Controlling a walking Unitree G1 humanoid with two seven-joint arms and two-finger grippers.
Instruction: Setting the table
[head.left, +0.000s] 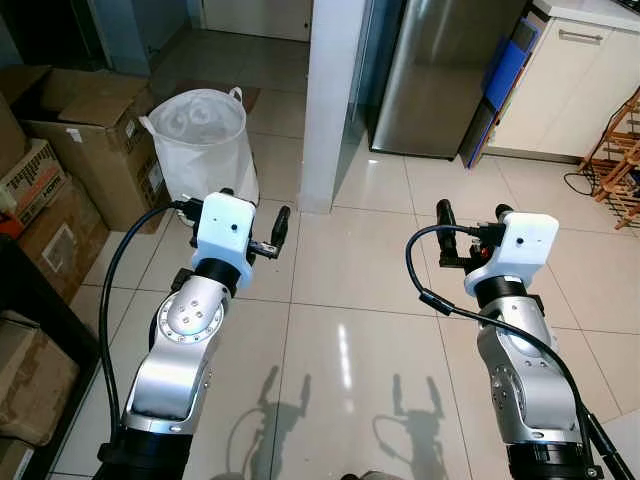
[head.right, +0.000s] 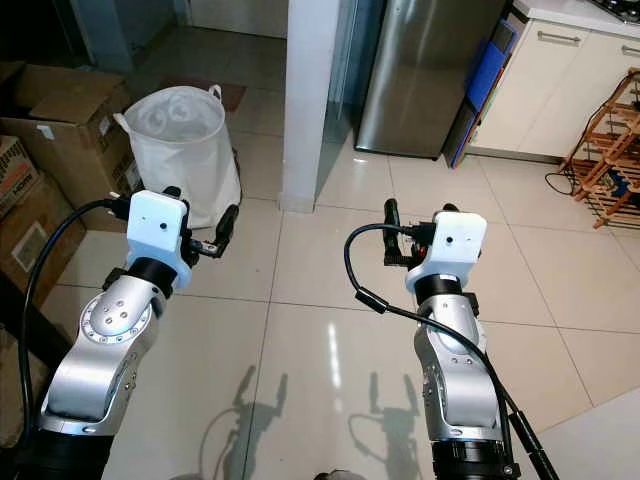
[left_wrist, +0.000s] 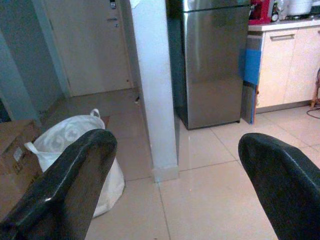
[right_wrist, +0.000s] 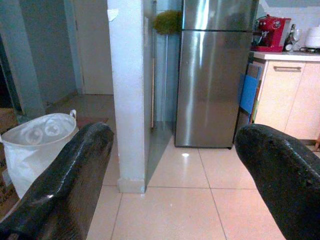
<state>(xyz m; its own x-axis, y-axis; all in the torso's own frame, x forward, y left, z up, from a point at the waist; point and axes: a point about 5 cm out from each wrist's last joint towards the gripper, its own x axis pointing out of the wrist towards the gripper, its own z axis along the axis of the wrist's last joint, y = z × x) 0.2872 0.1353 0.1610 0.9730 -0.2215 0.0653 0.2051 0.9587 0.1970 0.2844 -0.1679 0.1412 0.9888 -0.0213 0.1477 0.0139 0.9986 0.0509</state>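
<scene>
While no tableware is in hand, left gripper (head.left: 253, 222) and right gripper (head.left: 470, 225), fingers apart, facing fridge (right_wrist: 215, 75); table-setting seemingly unstarted.

- Glossy beige tiled floor (head.left: 340, 330).
- White fabric basket (head.left: 203, 135) stands on it beside stacked cardboard boxes (head.left: 85, 130).
- Steel refrigerator (head.left: 445, 70) stands past the white pillar (head.left: 328, 100).

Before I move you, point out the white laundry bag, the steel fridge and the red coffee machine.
white laundry bag (head.left: 205, 140), left eye view, front wall.
steel fridge (right_wrist: 215, 80), right wrist view, middle of door.
red coffee machine (right_wrist: 272, 33), right wrist view, its body.
</scene>
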